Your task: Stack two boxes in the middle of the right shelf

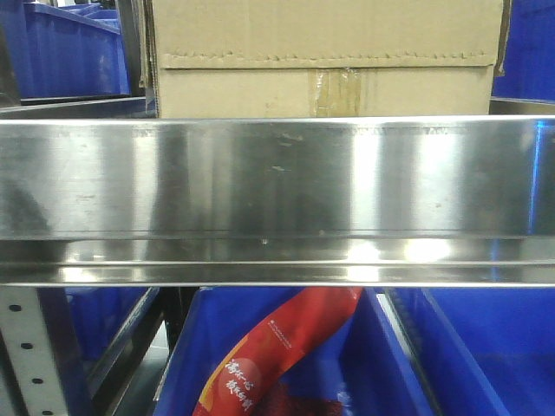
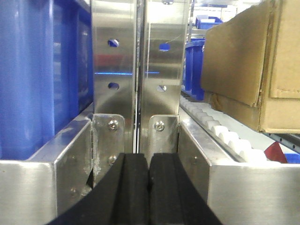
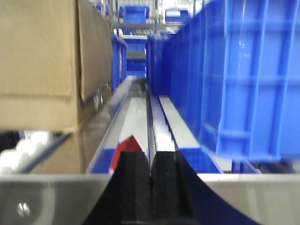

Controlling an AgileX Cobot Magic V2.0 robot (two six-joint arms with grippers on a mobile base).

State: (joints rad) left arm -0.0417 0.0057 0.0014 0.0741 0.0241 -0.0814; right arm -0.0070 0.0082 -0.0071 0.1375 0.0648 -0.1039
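Observation:
A brown corrugated box with a zigzag-edged flap and a clear tape strip stands on the shiny steel shelf, right behind its front lip. The same box fills the upper right of the left wrist view and the upper left of the right wrist view. My left gripper is shut and empty, in front of the shelf's steel uprights, left of the box. Likewise shut on nothing, my right gripper hangs at the shelf's front lip, right of the box. I see only one box.
Blue plastic bins stand left and right of the box on the shelf, and more bins sit on the level below. One lower bin holds a red packet. White rollers run under the box.

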